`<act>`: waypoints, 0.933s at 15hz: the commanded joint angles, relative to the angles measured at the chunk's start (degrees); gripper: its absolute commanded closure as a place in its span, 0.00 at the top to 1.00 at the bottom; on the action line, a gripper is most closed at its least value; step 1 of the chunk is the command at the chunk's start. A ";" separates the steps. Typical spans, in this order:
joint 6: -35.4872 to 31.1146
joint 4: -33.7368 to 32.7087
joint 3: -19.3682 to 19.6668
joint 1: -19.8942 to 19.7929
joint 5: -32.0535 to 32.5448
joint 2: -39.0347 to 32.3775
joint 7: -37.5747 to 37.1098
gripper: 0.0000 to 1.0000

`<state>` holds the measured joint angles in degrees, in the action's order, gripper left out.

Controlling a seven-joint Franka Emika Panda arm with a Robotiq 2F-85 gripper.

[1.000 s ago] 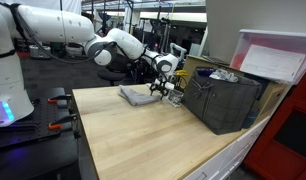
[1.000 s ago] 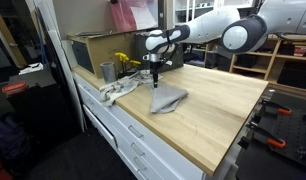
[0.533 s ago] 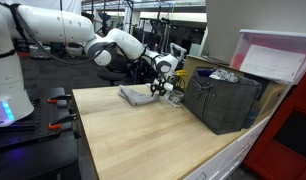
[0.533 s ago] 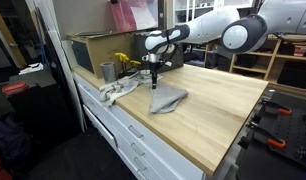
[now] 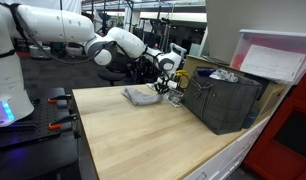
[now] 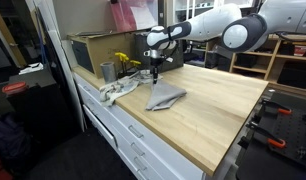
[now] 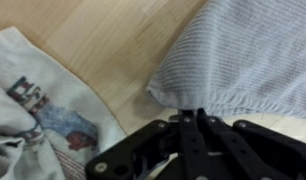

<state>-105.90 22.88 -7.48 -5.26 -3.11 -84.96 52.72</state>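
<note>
Pinching the hem of the grey cloth (image 7: 243, 60), the pincer (image 7: 197, 118) stands clamped on it.

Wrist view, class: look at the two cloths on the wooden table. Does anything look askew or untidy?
The white printed cloth lies crumpled, not flat, beside the gray cloth. The shut gripper pinches the gray cloth's edge, bunching it there. Nothing spilled or damaged.

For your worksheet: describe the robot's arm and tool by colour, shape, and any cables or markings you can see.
The arm is glossy white, made of thick rounded segments with darker bands at the joints, as both exterior views show. The tool is black, and in the wrist view its angular linkage fingers narrow towards the tips. No markings are legible, but black cables can be made out along the arm.
</note>
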 commanded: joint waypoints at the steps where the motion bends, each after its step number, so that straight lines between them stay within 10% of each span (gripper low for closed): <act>1: -0.35 -0.88 1.33 -0.60 1.41 0.91 -0.07 0.01; 14: 0.03 -1.77 8.84 4.78 7.90 3.10 -12.42 0.01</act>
<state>-106.14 20.68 -0.63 -2.85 2.51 -83.11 43.65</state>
